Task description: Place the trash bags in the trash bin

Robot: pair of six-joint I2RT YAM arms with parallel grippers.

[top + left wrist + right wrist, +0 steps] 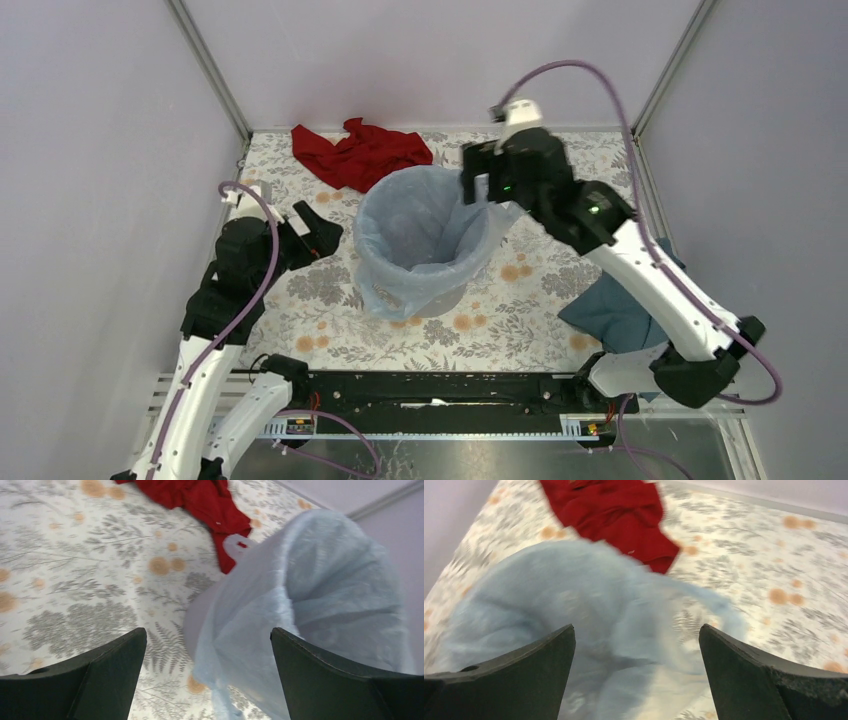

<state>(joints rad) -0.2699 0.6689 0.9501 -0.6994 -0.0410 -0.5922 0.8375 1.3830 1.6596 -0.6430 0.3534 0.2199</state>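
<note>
The bag (420, 235) already sits in the bin (448, 297) mid-frame on the table (300, 310), film draped over the rim — both arms' jaws released, the right above the upper-right rim — next probably pressing loose film down.

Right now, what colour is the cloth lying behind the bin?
Red. The cloth shows best in the top external view.

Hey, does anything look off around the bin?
The bag sits unevenly in the bin: its near-left side sags over the rim toward the table. A red cloth lies crumpled behind it, a teal cloth on the right.
</note>
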